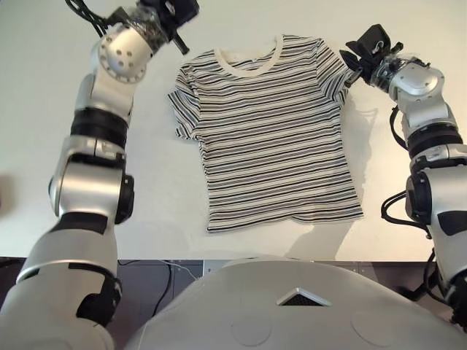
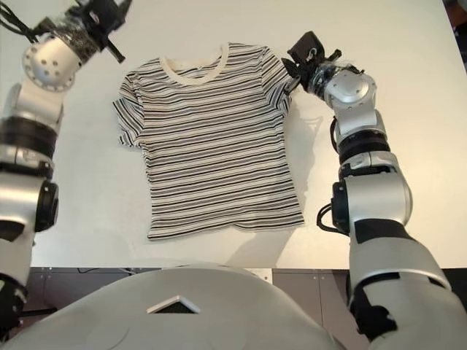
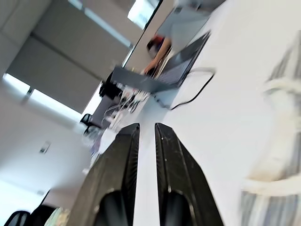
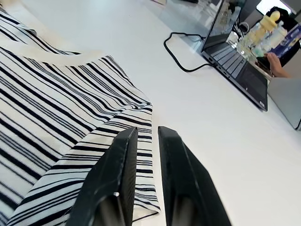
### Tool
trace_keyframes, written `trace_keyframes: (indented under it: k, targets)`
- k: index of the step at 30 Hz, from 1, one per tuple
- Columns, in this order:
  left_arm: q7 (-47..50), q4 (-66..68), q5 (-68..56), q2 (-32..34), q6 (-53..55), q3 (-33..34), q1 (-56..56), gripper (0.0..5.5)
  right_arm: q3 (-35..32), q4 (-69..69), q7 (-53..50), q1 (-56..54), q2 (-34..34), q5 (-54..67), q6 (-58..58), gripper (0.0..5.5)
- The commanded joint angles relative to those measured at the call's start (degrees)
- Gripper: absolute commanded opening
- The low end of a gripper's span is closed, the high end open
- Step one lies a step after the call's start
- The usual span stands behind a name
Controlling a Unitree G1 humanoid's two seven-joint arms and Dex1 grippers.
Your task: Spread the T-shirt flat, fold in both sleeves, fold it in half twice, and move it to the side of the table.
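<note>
Hem nearest on the white table [image 1: 160, 197], the T-shirt [image 1: 270, 138] lies spread flat with its collar far. The left gripper [image 1: 182, 45] hangs off the left shoulder, apart from the cloth. The right gripper [image 1: 352, 71] sits at the right sleeve's edge.

Left wrist view: fingers nearly pressed together, empty, collar off to one side.

Right wrist view: fingers nearly together over the sleeve hem, pinching nothing.

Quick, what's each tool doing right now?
Left tool: nearly closed, holding nothing.
Right tool: nearly closed, holding nothing, over the T-shirt sleeve.
</note>
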Motion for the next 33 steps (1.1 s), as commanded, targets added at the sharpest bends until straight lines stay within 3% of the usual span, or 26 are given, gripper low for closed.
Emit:
trace_keyframes:
  k: [1,4,8,15,19,25,29,33]
  targets:
    - [-12.2,-38.6,-9.7,9.6,10.0,-0.6,30.5,0.57,1.7,-28.2,16.1,16.7,-8.1,7.0,-2.4,0.78]
    - [-17.1,-52.6,-13.8,14.6,14.5,0.1,43.2,0.57,2.1,-41.6,23.0,26.8,-13.5,10.1,-0.4,0.78]
    - [-21.4,-59.2,-10.8,18.8,17.1,-0.5,50.9,0.57,2.9,-50.6,28.3,36.4,-18.0,11.0,1.7,0.78]
    - [-23.5,-55.2,1.2,25.0,14.1,-1.7,57.7,0.57,7.8,-60.4,33.3,50.3,-25.5,6.7,4.5,0.78]
    - [-23.0,-51.4,3.6,28.3,8.4,-0.7,60.3,0.57,7.6,-70.0,35.4,53.6,-28.2,12.7,13.2,0.78]
    - [-23.6,-54.2,-4.6,29.5,5.3,4.8,62.0,0.57,1.3,-71.1,31.3,44.7,-24.3,21.0,23.8,0.78]
    - [-23.6,-62.5,-16.6,25.6,13.8,8.6,59.2,0.57,-2.3,-58.3,26.7,33.8,-20.8,20.3,23.1,0.78]
    - [-21.8,-66.6,-27.9,21.1,23.6,12.2,53.1,0.57,-0.2,-43.9,19.6,24.7,-15.5,13.1,17.9,0.78]
